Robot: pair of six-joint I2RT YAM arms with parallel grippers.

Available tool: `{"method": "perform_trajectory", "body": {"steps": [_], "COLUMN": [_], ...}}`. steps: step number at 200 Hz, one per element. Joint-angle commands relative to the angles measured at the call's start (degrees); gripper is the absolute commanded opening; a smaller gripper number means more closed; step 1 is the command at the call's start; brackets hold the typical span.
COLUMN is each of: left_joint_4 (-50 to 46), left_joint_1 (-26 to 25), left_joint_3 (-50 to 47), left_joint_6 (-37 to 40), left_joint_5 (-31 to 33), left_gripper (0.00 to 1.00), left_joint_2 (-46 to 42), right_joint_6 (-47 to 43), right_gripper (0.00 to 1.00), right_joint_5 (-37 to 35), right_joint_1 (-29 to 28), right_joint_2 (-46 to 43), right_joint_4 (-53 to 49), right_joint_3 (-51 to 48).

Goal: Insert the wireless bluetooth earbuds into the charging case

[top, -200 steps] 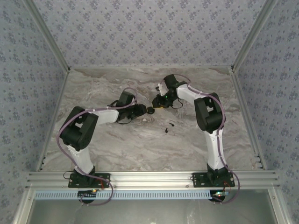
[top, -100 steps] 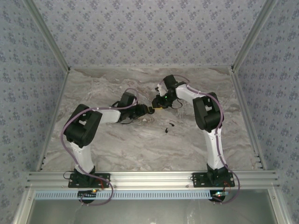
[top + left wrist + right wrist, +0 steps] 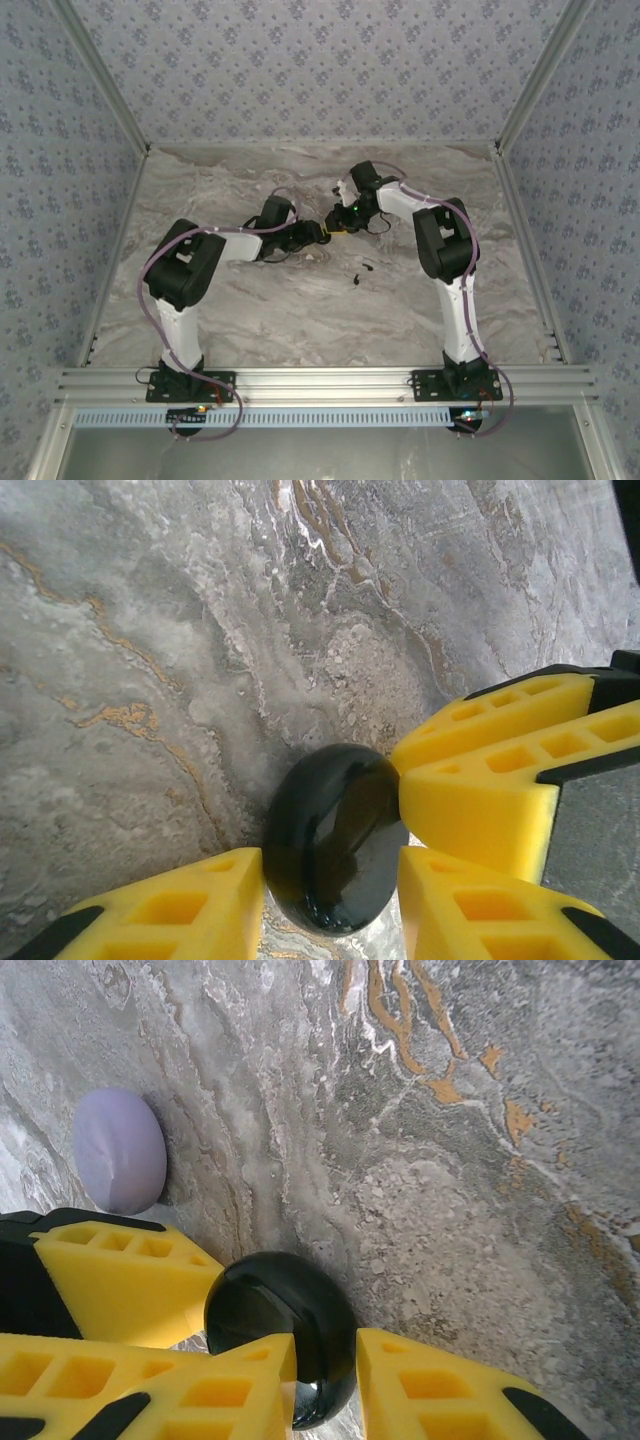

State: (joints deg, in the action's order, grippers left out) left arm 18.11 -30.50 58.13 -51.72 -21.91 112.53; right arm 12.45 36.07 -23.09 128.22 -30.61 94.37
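**Top external view.** Over the last second the left arm has swung toward the centre of the frame. The left gripper (image 3: 320, 232) has slid right and now meets the right gripper (image 3: 338, 226), which has hardly moved. The glossy black round puck (image 3: 335, 852), which I take to be the charging case, lay bare between them a second ago and is now boxed in by both sets of fingers. The two tiny black comma-shaped earbuds (image 3: 355, 279) (image 3: 368, 266) have not shifted. They lie loose on the marbled grey tabletop (image 3: 250, 300), below and right of the grippers and near but apart from them.

**Left wrist view.** The puck sits at lower centre. The left gripper's yellow fingers (image 3: 170, 905) are drawn in to a narrow gap and press its left and right flanks. This looks like a grip on the puck. The right gripper's yellow fingers come in from the right of the frame and touch the puck's upper right edge.

**Right wrist view.** The puck is at lower centre. Its near edge is caught between the right gripper's yellow fingers (image 3: 450, 1390), which are also nearly closed, so it seems pinched here too. A pale lilac oval pebble-like object (image 3: 120, 1150) lies in the upper left of the frame, clear of the puck.

With both grippers on the puck, I judge the step in hand is securing or opening it. The earbuds are not yet picked up or inserted.
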Motion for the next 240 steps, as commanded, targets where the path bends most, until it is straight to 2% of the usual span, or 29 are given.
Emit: {"method": "perform_trajectory", "body": {"steps": [1, 73, 114, 240], "left_joint_4": [0.38, 0.85, 0.33, 1.51], "left_joint_1": [-1.13, -1.22, -1.21, -1.16], "left_joint_3": [0.76, 2.01, 2.38, 3.12], "left_joint_6": [-1.16, -1.89, -1.98, -3.52], "left_joint_5": [-1.19, -1.91, -1.71, -2.31], "left_gripper": [0.37, 0.36, 0.30, 0.31], "left_joint_2": [3.62, 3.84, 3.92, 5.00], "right_joint_6": [0.95, 1.53, 1.61, 1.88], "right_gripper": [0.23, 0.23, 0.23, 0.24], "right_joint_5": [-0.21, 1.67, 2.03, 3.83], "right_joint_1": [0.48, 1.33, 1.47, 2.17], "right_joint_2": [-0.17, -0.74, -1.29, -1.92], "right_joint_4": [-2.00, -1.38, -1.29, -0.77], "right_joint_3": [-1.78, -2.70, -2.74, -3.53]}}
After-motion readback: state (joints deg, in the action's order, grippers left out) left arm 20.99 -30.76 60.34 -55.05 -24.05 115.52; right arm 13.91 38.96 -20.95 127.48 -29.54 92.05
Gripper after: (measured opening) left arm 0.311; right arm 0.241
